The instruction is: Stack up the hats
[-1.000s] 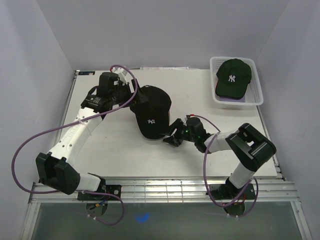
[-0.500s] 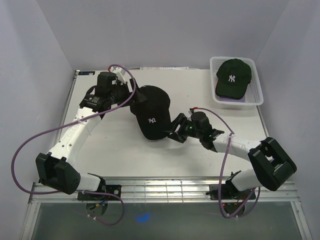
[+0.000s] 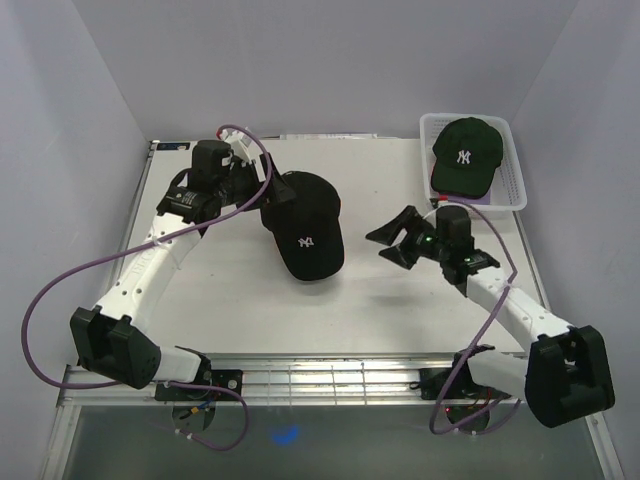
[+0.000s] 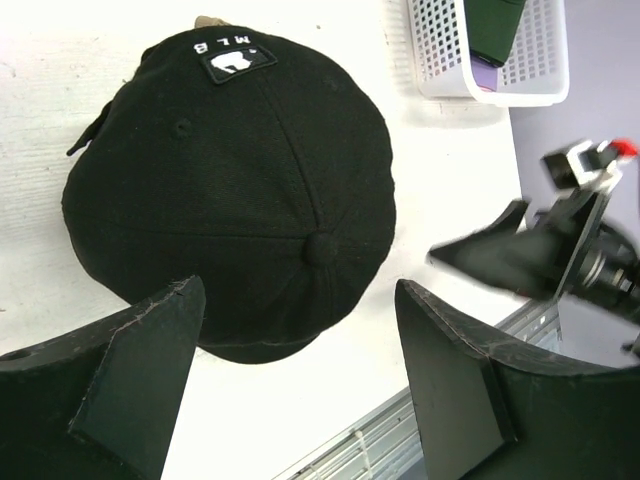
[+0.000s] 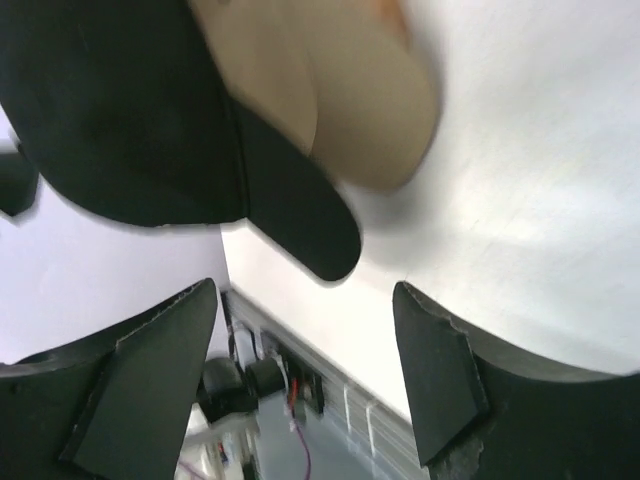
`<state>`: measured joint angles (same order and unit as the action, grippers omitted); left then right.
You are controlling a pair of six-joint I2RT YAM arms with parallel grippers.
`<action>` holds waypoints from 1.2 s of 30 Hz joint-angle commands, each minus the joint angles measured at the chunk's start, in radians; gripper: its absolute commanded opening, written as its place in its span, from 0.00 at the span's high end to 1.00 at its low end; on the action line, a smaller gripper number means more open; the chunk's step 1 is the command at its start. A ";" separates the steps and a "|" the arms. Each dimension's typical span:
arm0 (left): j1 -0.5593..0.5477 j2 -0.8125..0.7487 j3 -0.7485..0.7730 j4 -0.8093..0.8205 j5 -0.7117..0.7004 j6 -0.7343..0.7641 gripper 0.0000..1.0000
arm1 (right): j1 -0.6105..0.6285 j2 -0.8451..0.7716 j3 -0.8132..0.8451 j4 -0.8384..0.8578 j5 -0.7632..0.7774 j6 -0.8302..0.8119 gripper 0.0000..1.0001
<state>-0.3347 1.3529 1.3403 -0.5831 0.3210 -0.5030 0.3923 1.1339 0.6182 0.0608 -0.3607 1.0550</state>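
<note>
The black cap point(image 3: 305, 225) lies crown-up near the middle of the desk point(image 3: 230, 290), its brim and white logo turned toward the arms. A tan edge point(image 4: 210, 20) peeks out from under its back, and the right wrist view shows a tan shape under its brim. This is probably a tan cap underneath, though that view is too blurred to be sure. The dark green cap point(image 3: 465, 152) sits well apart in the white basket point(image 3: 516, 190) at the far right corner, on top of something lavender. The left gripper point(image 3: 266, 192) hangs at the back of the black cap with its jaws spread wide and nothing between them. The right gripper point(image 3: 383, 245) is just to the right of the brim, clear of it, also released and empty. These caps should be light. The crowns are soft cloth that will dent and fold under a pinch, while the brims are stiff. The brim edge, or the front panel just above it, looks the surest place to grip the green cap and lift it out of the basket.
</note>
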 commanded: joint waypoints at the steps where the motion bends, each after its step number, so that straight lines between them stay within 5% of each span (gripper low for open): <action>1: 0.011 -0.043 0.052 0.000 0.033 0.020 0.13 | -0.254 0.026 0.122 -0.041 -0.174 -0.084 0.25; 4: 0.014 -0.055 0.077 -0.009 0.053 0.026 0.13 | -0.447 0.163 0.384 -0.136 -0.270 -0.174 0.26; 8: 0.014 -0.069 0.083 -0.001 0.087 0.014 0.13 | -0.579 0.320 0.728 -0.263 -0.202 -0.250 0.27; 18: 0.014 -0.120 0.057 0.028 0.164 -0.034 0.13 | -0.770 0.730 1.049 -0.245 -0.142 -0.205 0.27; 36: 0.014 -0.107 0.039 0.019 0.187 -0.023 0.13 | -0.790 0.874 0.982 -0.329 0.019 -0.518 0.32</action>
<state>-0.3237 1.2537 1.3823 -0.5682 0.4881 -0.5316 -0.3908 2.0010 1.6169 -0.2699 -0.3836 0.6014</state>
